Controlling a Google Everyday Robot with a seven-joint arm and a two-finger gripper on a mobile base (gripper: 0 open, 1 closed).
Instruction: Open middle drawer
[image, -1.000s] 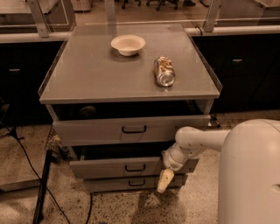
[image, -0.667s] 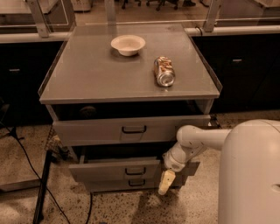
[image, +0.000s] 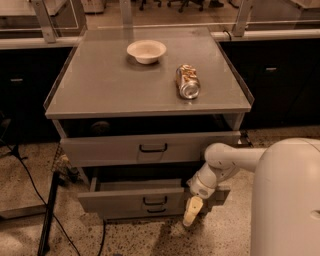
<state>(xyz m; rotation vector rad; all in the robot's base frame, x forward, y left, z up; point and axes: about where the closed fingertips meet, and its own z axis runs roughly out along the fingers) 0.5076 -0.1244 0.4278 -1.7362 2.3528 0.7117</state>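
Grey metal middle drawer (image: 115, 201) with black loop handle, drawn partly out beneath the grey top drawer (image: 100, 150), my cream-tipped gripper (image: 192, 212) just beside its right front corner, grip state I cannot tell.

A lab or office workroom, judging by the speckled floor (image: 25, 165), wheeled chair bases (image: 186, 4) behind glass panels (image: 100, 12), a grey metal cabinet (image: 110, 85) and a robot's claw (image: 192, 212) low at its front.
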